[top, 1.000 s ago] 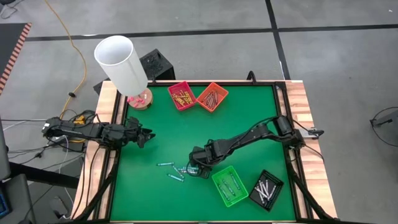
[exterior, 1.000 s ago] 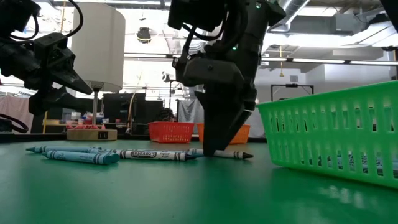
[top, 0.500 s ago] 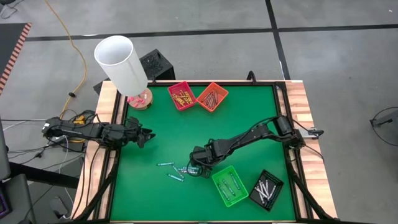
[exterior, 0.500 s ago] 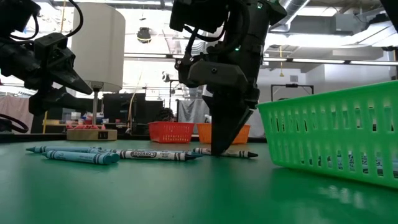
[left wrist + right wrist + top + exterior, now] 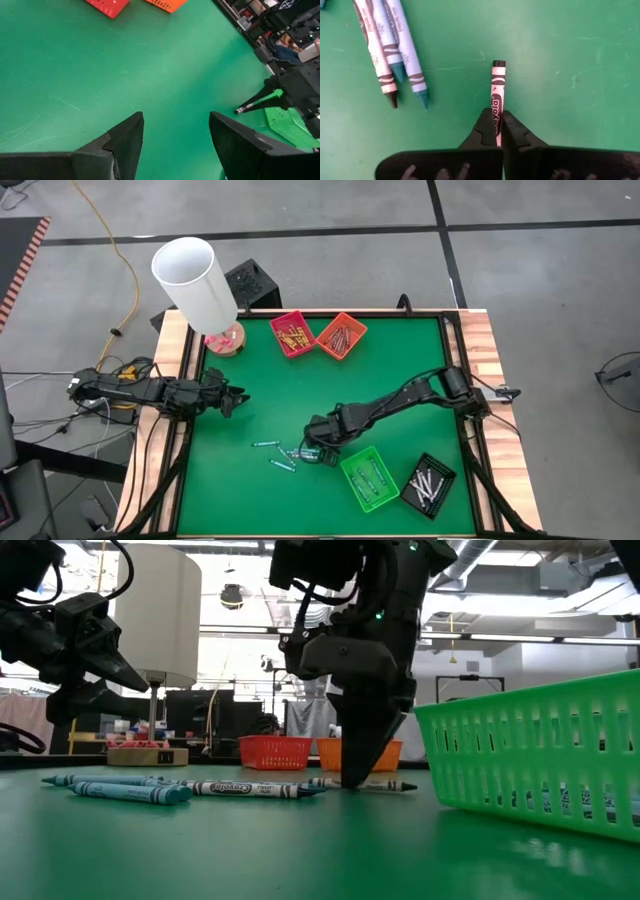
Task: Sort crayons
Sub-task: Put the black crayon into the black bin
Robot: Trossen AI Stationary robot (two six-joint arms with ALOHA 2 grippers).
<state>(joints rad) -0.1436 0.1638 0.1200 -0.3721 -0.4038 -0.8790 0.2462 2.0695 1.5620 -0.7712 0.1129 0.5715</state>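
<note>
While the left tool waits half open over the desk's left edge, the high view shows four baskets: red, orange, green and black. At desk height, the right tool stands clenched on a white-wrapped, black-tipped crayon lying flat. Its wrist view shows that crayon pinched near its middle, with three loose crayons nearby.
</note>
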